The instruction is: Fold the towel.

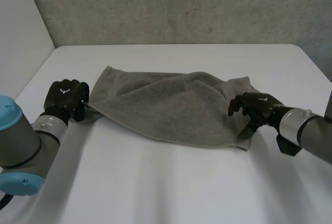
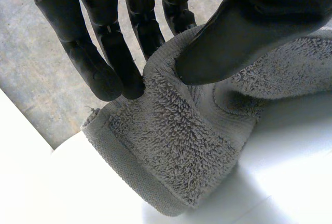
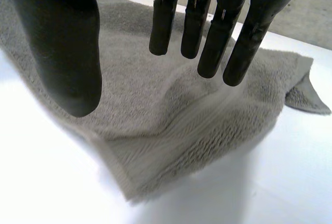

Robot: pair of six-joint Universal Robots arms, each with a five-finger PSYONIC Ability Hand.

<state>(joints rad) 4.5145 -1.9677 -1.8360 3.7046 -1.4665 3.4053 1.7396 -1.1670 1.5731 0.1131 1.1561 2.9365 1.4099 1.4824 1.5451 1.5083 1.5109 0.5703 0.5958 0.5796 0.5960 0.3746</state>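
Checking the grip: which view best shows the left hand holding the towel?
Left wrist view: the left hand pinches the towel between thumb and fingers. Head view shows the hand's back at a towel corner; right wrist view, towel under the right hand.

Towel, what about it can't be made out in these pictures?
1. Head view: the towel corner at the left hand is covered by that hand.
2. Head view: the right hand hides the towel edge beneath it. In the right wrist view, whether its fingers touch the cloth is unclear.
3. Left wrist view: the thumb covers part of the pinched fold, and the rest of the towel is cut off by the frame edge.
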